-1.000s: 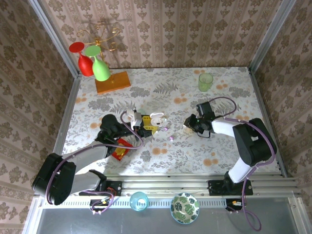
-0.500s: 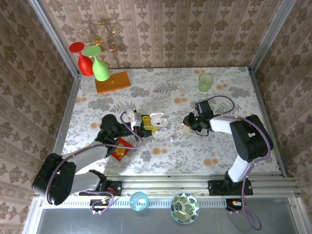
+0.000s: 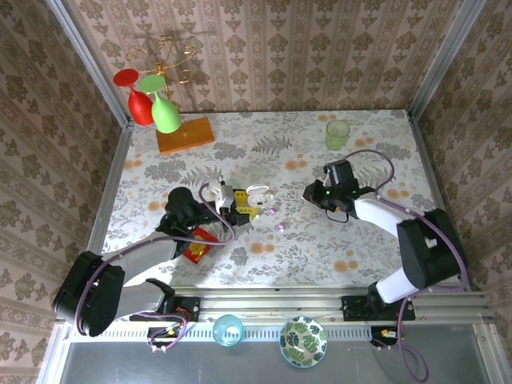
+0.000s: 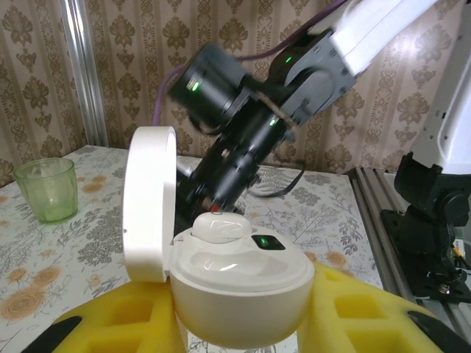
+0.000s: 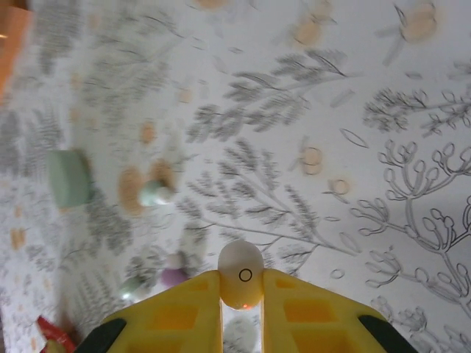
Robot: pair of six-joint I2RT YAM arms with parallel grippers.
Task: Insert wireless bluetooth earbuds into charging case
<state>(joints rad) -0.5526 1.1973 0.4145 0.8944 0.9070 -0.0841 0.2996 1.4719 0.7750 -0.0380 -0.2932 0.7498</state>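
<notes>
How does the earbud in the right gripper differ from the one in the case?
The pinched earbud is clamped between the right gripper's fingers over the table; the seated earbud rests in the open case, held by the left gripper. The pinched earbud shows a small ring mark; the seated earbud looks plain. Both are whitish and rounded.
</notes>
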